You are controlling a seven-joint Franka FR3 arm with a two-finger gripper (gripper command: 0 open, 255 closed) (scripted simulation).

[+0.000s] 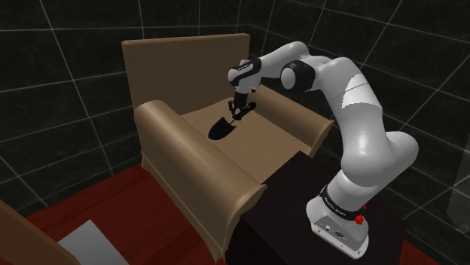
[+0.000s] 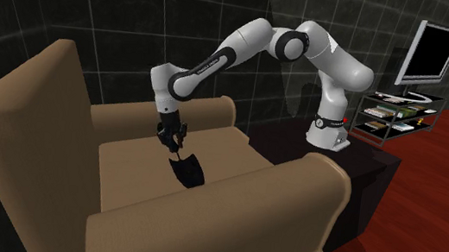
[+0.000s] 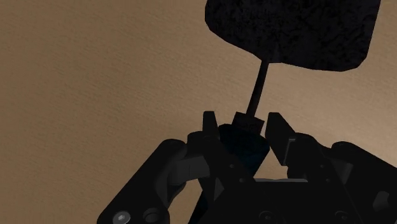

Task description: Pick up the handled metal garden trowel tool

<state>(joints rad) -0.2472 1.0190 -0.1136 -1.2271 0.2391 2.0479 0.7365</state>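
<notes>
I am working over a tan armchair, which fills the middle of the shoulder view. Its seat cushion is flat and plain, between two thick rounded armrests. The room around it has dark tiled walls with thin pale lines, and a dark red wooden floor at the lower left of the frame. A pale grey patch lies on that floor near the bottom edge. The arm stands on a dark box at the lower right, just beside the armchair. In the second exterior view, a flat screen stands at the upper right, with a low shelf of small things under it.

The gripper hangs over the seat, in the upper middle of the shoulder view, pointing down. From the wrist camera I see its two fingers standing a little apart, with the dark handle of the trowel pressed between them. So the gripper is closed to a narrow gap and clasps the handle on both sides. A thin black neck goes from the handle to the broad black blade, which is beyond the fingertips, over the tan cushion.

In the second exterior view the trowel hangs from the gripper at the middle of the frame, blade lowest, above the seat. In the shoulder view the trowel leans toward the near armrest. I cannot tell if the tip of the blade touches the cushion.
</notes>
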